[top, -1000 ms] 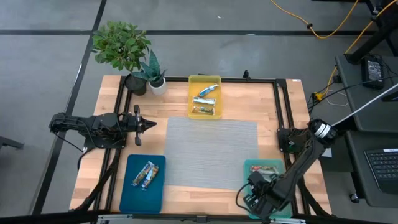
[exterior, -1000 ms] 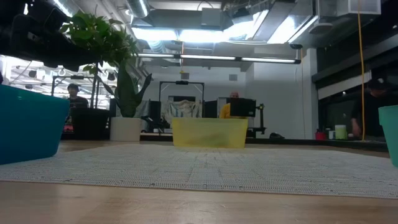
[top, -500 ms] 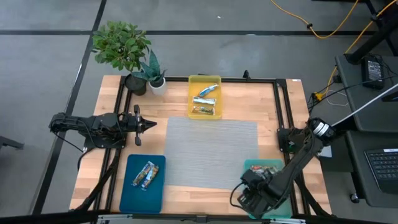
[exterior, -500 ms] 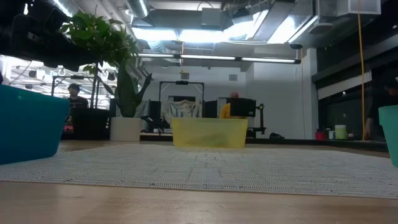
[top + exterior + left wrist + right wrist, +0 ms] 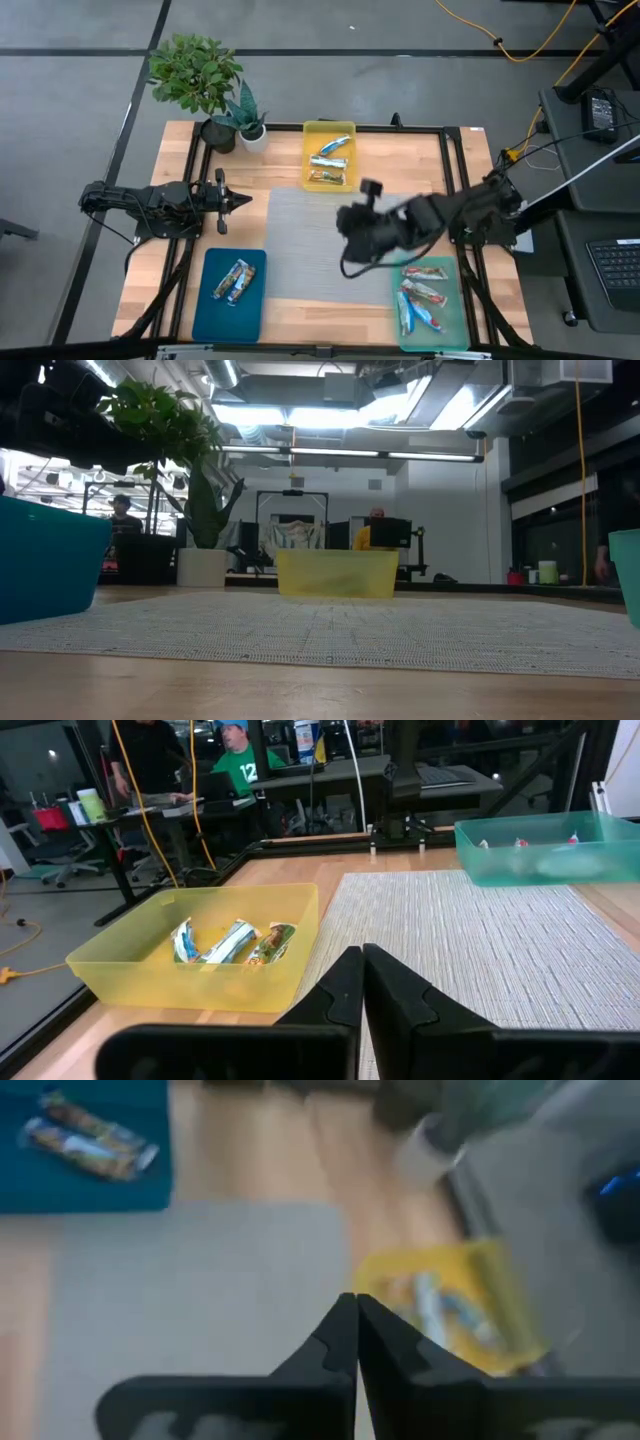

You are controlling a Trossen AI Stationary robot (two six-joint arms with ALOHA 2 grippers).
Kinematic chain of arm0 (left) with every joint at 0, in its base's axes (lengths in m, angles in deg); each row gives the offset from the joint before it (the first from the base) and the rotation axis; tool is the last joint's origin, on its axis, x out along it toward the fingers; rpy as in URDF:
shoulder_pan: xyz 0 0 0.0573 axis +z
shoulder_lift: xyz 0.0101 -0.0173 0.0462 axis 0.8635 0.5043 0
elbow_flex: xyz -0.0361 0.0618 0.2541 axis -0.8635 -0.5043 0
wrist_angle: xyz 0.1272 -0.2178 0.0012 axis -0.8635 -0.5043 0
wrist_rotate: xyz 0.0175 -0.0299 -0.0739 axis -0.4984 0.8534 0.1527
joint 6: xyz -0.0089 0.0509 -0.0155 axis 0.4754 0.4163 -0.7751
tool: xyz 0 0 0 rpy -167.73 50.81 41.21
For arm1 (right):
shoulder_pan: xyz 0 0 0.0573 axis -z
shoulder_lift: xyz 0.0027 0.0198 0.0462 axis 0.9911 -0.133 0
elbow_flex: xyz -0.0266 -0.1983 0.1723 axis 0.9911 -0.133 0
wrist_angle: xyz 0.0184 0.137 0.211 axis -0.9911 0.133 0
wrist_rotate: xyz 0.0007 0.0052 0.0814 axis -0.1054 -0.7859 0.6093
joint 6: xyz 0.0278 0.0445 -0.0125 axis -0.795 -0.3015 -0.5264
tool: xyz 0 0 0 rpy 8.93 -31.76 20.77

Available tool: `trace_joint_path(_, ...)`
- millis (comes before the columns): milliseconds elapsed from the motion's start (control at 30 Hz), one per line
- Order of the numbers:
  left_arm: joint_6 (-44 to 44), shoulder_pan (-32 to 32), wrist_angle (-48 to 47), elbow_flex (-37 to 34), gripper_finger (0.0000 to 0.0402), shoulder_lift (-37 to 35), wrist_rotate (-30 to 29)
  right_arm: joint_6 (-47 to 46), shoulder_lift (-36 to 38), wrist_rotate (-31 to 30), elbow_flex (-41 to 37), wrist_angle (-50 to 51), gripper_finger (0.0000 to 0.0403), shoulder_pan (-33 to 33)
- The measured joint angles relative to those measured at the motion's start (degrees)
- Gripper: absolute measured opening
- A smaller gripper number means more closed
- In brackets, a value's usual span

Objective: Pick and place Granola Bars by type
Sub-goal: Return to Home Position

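Right gripper (image 5: 355,1304), fingers pressed together and carrying nothing, is hovering over the grey mat (image 5: 300,240); left gripper (image 5: 361,958), likewise pinched, is waiting at the table's left edge. Granola bars (image 5: 330,160) are all lying inside the yellow bin (image 5: 307,150), dark blue bin (image 5: 250,312) and teal bin (image 5: 447,332). The yellow one is nearest the right gripper, so probably nothing is left to fetch.

Wood worktop (image 5: 285,160): grey mat (image 5: 300,250) ctr; yellow bin (image 5: 308,130) at back edge; 2 plant pots (image 5: 218,135) back-left corner; dark-blue bin (image 5: 225,320) front-left corner, teal bin (image 5: 458,320) front-right.
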Motion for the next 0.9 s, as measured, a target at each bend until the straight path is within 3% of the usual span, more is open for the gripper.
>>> trace_joint_path(133,0.0,0.0,0.0,0.0,0.0008,0.0,0.0,14.5,2.5,0.7,1.2,-5.2,0.0008,4.4)
trace_joint_path(267,0.0,0.0,0.0,0.0,0.0007,0.0,0.0,22.0,9.5,7.5,-5.6,-12.5,0.0007,9.2)
trace_joint_path(367,0.0,0.0,0.0,0.0,0.0005,0.0,0.0,25.5,18.6,12.7,-17.5,-21.9,0.0005,12.9)
trace_joint_path(567,0.0,0.0,0.0,0.0,0.0006,0.0,0.0,29.7,43.1,19.8,-48.7,-43.3,0.0006,17.7)
trace_joint_path(733,0.0,0.0,0.0,0.0,0.0005,0.0,0.0,28.2,64.1,29.4,-72.9,-61.6,0.0004,18.8)
trace_joint_path(900,0.0,0.0,0.0,0.0,0.0005,0.0,0.0,22.4,81.2,38.0,-90.5,-77.0,0.0006,18.7)
